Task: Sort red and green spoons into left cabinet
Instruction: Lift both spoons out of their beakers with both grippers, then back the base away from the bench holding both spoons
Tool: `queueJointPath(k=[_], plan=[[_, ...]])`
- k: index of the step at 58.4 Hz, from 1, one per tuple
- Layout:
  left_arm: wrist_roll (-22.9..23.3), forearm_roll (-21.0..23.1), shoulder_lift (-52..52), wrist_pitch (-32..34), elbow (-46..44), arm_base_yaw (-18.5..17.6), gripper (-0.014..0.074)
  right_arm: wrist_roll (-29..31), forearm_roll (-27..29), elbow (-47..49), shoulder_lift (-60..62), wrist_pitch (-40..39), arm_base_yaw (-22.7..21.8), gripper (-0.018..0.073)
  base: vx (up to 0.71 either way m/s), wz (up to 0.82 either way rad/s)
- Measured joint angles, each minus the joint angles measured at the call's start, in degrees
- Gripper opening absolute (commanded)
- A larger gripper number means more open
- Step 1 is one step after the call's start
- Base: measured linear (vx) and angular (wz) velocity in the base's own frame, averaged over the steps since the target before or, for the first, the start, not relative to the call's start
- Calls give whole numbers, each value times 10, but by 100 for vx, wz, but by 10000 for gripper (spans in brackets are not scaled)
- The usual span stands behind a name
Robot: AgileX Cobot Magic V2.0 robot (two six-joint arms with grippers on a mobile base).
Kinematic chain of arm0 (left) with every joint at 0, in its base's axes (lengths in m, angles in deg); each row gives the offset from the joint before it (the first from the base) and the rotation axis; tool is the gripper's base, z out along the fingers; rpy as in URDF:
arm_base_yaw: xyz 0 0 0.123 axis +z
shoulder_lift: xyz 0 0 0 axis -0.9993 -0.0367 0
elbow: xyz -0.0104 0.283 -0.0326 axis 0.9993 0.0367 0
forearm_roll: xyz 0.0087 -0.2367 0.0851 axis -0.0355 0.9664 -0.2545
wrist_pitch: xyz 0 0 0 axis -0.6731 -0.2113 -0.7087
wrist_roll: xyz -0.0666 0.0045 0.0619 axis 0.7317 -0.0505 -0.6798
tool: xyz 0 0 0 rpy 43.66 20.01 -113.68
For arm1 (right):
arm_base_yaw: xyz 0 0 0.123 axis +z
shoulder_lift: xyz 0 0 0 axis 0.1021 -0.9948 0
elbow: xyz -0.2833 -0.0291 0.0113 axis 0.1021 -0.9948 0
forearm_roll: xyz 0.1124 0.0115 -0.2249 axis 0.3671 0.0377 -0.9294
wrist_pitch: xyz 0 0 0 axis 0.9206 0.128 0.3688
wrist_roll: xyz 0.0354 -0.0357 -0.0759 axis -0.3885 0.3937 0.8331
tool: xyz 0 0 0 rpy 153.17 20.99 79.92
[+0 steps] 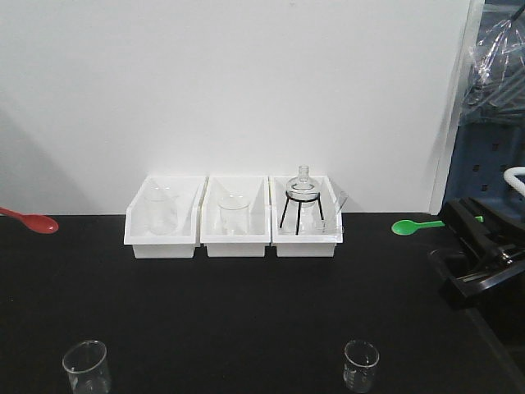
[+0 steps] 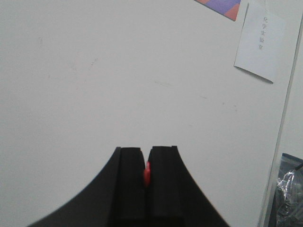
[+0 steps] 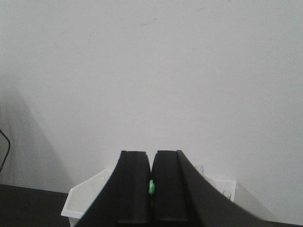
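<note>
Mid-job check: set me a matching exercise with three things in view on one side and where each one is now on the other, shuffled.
Things:
1. red spoon
2. green spoon
3. round flask

Places:
A. on a black stand in the rightmost white bin
B. gripped in the left end effector
C. gripped in the right end effector

Pairs: 1-B, 2-C, 3-A.

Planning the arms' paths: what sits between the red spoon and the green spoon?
In the front view, three white bins holding glassware sit in a row between the red spoon and green spoon.
</note>
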Motion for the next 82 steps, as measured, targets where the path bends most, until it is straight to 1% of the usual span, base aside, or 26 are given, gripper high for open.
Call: queueJointPath(k=[53, 82], plan=[[0, 0, 0, 0, 0, 0, 56, 0, -2, 0, 0, 0, 0, 80, -1, 1], [0, 0, 0, 0, 0, 0, 56, 0, -2, 0, 0, 0, 0, 80, -15, 8]])
